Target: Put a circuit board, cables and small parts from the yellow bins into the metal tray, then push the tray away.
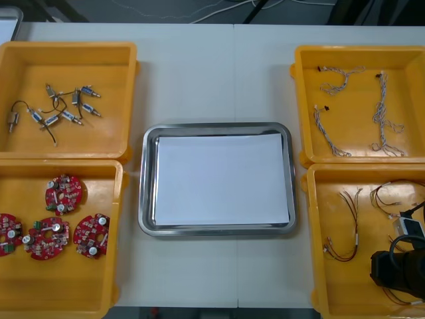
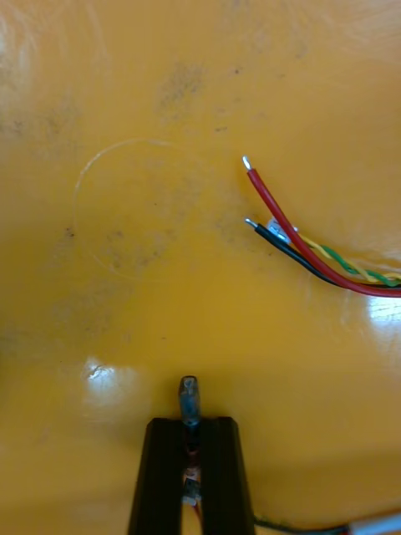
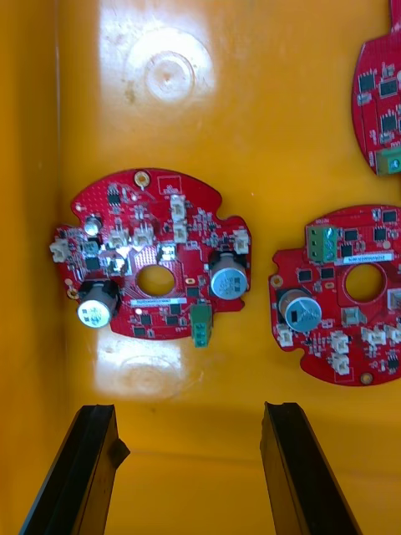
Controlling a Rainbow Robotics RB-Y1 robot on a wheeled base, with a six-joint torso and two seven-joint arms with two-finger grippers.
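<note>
Black fingers of the right gripper [image 2: 190, 422] stand nearly together, pinched on a thin cable [image 2: 190, 397] whose grey tip pokes out past them, low over the floor of the near right yellow bin [image 1: 317, 219]; loose red, black and yellow-green wires [image 2: 284, 219] lie on that floor a little beyond the fingers; the left gripper [image 3: 190, 410] hangs with its fingers wide apart above the round red circuit boards [image 3: 154, 255], which lie flat in the near left yellow bin [image 1: 40, 292], and it touches none of them; the metal tray [image 1: 147, 179], white inside, sits on the table between the bins; small metal parts [image 1: 56, 109] lie in the far left bin.
</note>
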